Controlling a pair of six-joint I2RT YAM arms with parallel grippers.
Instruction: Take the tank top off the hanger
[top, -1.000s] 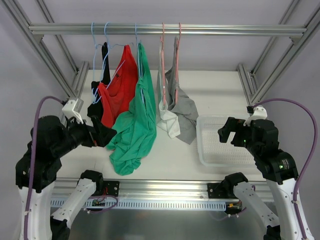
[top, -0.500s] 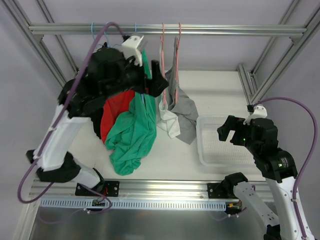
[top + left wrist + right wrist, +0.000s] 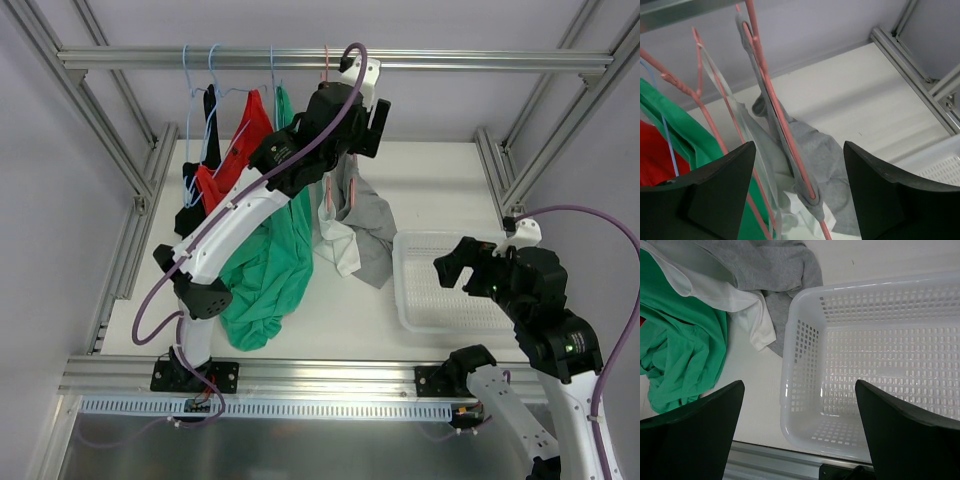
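I've got L gripper point(image 3: 799, 150) at 12 o'clock, jaws apart astride pink hanger point(image 3: 775, 117) w/ grey tank top point(image 3: 832, 160); R gripper point(image 3: 799, 385) jaws wide over basket point(image 3: 795, 340), 4 o'clock.

rail point(image 3: 450, 60), rear: garments point(image 3: 272, 268) hang from it | table point(image 3: 430, 180): basket point(image 3: 432, 300) lies right of garments

Lavender walls point(image 3: 450, 108), aluminium frame point(image 3: 450, 60), white tabletop point(image 3: 432, 180)

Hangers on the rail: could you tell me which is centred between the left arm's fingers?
The rightmost pink hanger, bearing the grey tank top; others hang further left.
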